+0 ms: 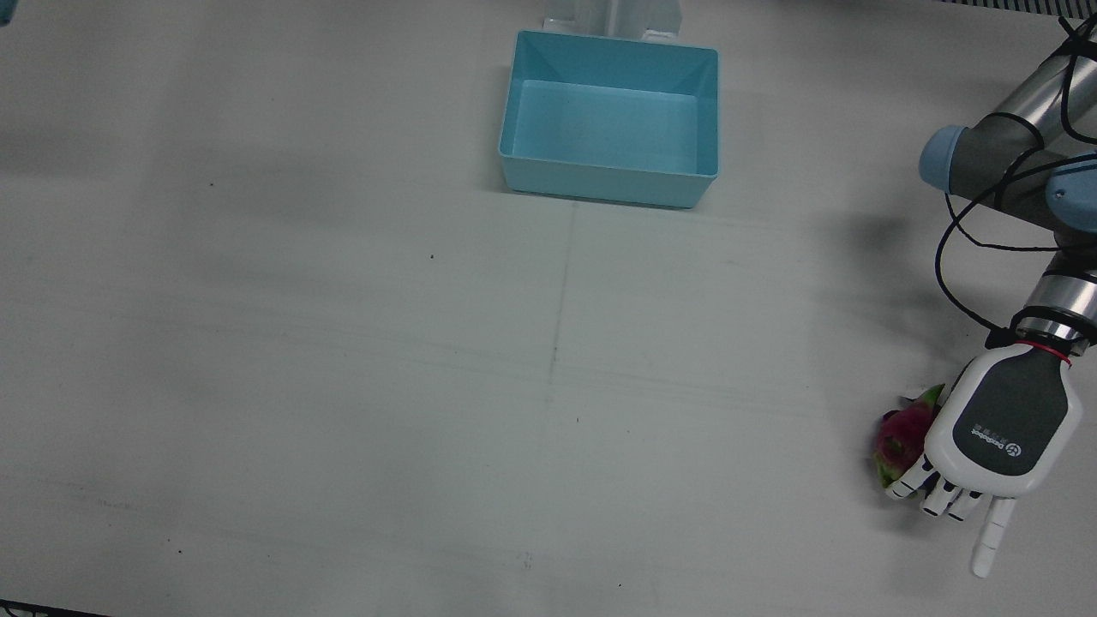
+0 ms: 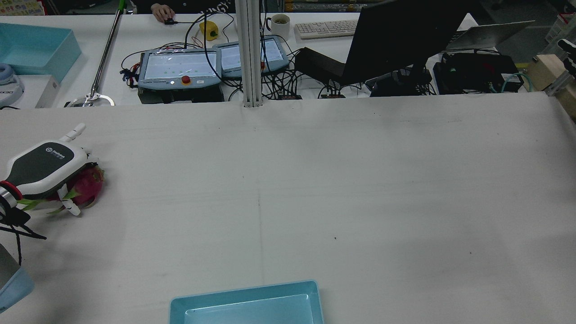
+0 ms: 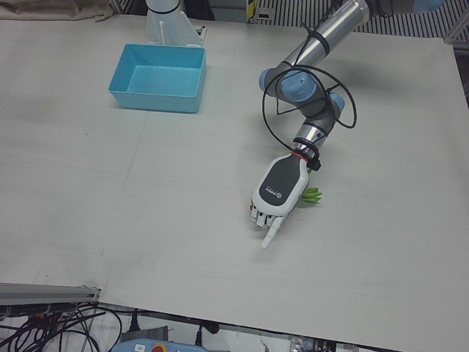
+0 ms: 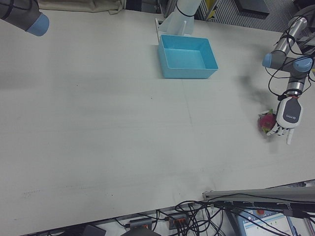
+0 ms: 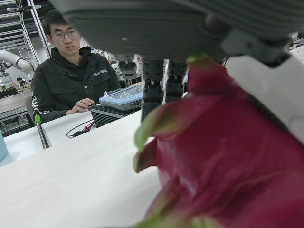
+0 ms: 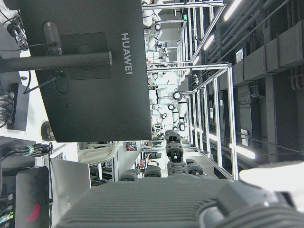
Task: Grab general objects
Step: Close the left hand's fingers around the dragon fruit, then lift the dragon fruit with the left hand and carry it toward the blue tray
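Note:
A pink dragon fruit point(image 1: 902, 435) with green scales lies on the white table on the robot's left side. My left hand point(image 1: 998, 428) lies over it, palm down, with its fingers point(image 1: 934, 495) curled around the fruit and one finger stretched straight out. The rear view shows the hand point(image 2: 42, 168) on the fruit point(image 2: 87, 186), the thumb across it. In the left hand view the fruit point(image 5: 228, 161) fills the space right under the palm. My right hand point(image 6: 166, 190) shows only in its own view, raised, holding nothing.
An empty light-blue bin point(image 1: 610, 116) stands at the middle of the table on the robot's side; it also shows in the rear view point(image 2: 247, 306). The right arm's elbow point(image 4: 29, 17) is on the robot's side, to its right. Monitors and cables lie beyond the table.

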Tool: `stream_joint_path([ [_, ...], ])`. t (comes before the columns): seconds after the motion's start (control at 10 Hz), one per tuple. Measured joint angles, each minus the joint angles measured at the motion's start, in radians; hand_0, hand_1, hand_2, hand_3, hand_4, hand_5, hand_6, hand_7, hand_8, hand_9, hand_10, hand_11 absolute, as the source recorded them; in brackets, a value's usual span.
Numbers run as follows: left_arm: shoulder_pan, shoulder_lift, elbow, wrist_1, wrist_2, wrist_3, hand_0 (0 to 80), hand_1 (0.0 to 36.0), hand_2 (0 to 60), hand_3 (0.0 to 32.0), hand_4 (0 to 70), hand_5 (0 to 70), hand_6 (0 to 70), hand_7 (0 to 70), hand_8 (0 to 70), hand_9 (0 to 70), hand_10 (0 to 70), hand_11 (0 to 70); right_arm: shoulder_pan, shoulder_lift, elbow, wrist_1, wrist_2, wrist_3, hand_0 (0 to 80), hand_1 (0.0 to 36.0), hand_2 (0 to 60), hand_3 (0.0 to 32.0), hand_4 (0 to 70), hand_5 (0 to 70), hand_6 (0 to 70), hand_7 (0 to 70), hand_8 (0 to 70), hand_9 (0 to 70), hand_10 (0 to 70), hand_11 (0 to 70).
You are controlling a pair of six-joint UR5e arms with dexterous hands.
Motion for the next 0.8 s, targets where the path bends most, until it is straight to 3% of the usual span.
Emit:
stream_joint_path([
  [0.1,-0.001,-0.004,-0.013,0.017,0.006,-0.016,19.1,0.0,32.6,0.0,70.0,70.0,70.0,70.0,70.0,70.0,70.0,70.0,0.000,0.000,0.000,0.000,0.000,0.000,0.0,0.0,0.0,0.0,0.0,0.0,0.0,0.0,0.0,0.0,0.0,0.0],
  [0.2,-0.001,-0.013,-0.039,0.047,0.023,-0.059,14.5,0.0,53.4,0.0,70.0,70.0,70.0,70.0,70.0,70.0,70.0,70.0,0.000,0.000,0.001,-0.001,0.000,0.000,0.0,0.0,0.0,0.0,0.0,0.0,0.0,0.0,0.0,0.0,0.0,0.0],
  [0.3,-0.001,-0.045,-0.060,0.094,0.060,-0.114,14.2,0.0,60.0,0.0,70.0,70.0,70.0,70.0,70.0,70.0,70.0,70.0,0.000,0.000,0.001,-0.001,0.000,0.000,0.0,0.0,0.0,0.0,0.0,0.0,0.0,0.0,0.0,0.0,0.0,0.0],
  [0.6,-0.004,-0.259,-0.098,0.311,0.260,-0.240,20.6,0.0,60.0,0.0,70.0,70.0,70.0,70.0,70.0,70.0,70.0,70.0,0.000,0.000,0.001,-0.001,0.000,0.000,0.0,0.0,0.0,0.0,0.0,0.0,0.0,0.0,0.0,0.0,0.0,0.0],
  [0.8,0.004,-0.393,-0.143,0.436,0.362,-0.358,29.2,0.1,60.0,0.0,70.0,70.0,70.0,70.0,70.0,70.0,70.0,70.0,0.000,0.000,0.002,-0.001,0.000,0.000,0.0,0.0,0.0,0.0,0.0,0.0,0.0,0.0,0.0,0.0,0.0,0.0],
])
